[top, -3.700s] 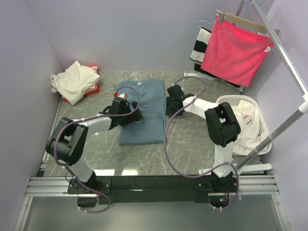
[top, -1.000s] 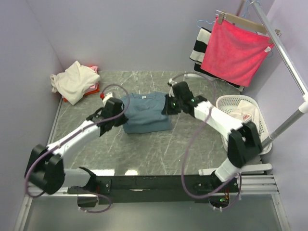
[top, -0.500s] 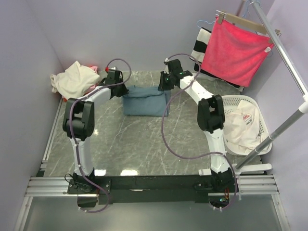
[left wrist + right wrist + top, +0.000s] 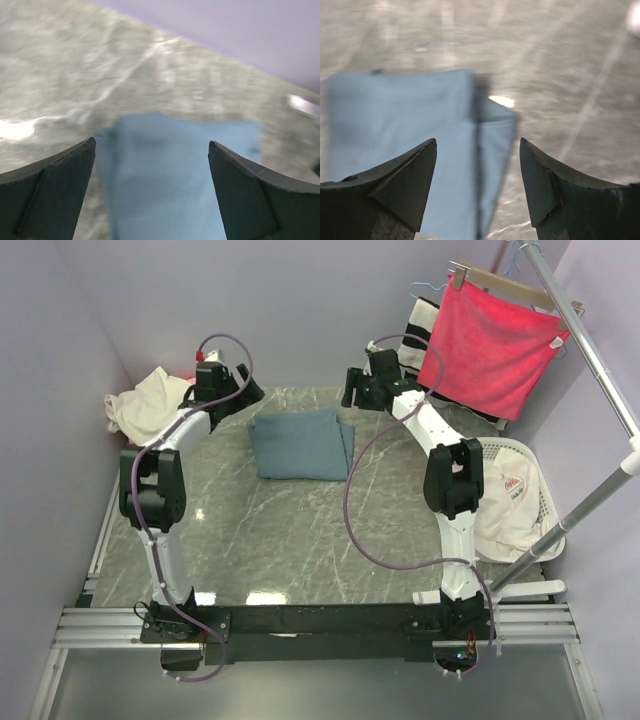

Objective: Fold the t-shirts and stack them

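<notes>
Left claw [image 4: 151,150]: jaws spread wide, nothing between them. Right claw [image 4: 477,145]: jaws also apart, holding nothing.

Both wrist views look down past the fingers at the blue-grey t-shirt [image 4: 165,170] on the counter [image 4: 60,75]. They are blurred, and the left one also shows some of the wall. The right wrist view shows a folded edge with a dark seam line along the shirt's [image 4: 395,115] right side, plus an under-layer sticking out there.

Only the top view shows the layout. The left claw [image 4: 215,380] and right claw [image 4: 358,390] sit at the far side of the counter [image 4: 300,540], on either side of the blue-grey t-shirt's [image 4: 300,445] back edge and clear of it. The shirt is folded into a rough rectangle, far-centre of the counter.

The cream t-shirt [image 4: 145,405] is heaped in the far left corner, well apart from the blue one.

The white basket [image 4: 548,502] at the right edge holds the white t-shirt with red print [image 4: 512,487], bunched inside the rim. Behind it hang a pink-red towel [image 4: 490,340] on a hanger and a striped cloth [image 4: 412,330].
</notes>
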Available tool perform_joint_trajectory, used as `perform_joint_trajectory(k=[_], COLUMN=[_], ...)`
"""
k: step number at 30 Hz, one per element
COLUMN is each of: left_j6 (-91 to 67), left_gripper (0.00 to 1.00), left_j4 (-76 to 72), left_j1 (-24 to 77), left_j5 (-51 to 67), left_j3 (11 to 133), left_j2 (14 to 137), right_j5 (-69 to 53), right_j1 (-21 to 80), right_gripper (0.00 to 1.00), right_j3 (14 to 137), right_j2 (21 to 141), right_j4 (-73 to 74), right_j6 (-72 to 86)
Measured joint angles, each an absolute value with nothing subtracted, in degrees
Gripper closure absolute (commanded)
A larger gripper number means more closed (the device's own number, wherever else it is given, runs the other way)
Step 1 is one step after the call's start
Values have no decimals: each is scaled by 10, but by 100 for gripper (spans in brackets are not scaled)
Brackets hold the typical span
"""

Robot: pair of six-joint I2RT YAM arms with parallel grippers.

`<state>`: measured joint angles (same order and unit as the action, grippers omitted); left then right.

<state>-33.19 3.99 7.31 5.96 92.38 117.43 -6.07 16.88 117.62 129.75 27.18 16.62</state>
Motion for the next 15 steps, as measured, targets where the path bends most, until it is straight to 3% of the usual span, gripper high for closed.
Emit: perform_joint_trajectory(k=[7,15], left_j6=[-343,-371], left_gripper=[1,1], left_j4=[-11,-51], left_j1=[88,100], left_j5=[217,319], left_j3=[921,934], left_j2=[1147,1267], right_j5=[-143,-215], right_j1=[216,237], right_gripper=[25,25], right_j3=[1196,1309], right_j2=[1288,1406], right_j4=[281,288], right_j6=[158,177])
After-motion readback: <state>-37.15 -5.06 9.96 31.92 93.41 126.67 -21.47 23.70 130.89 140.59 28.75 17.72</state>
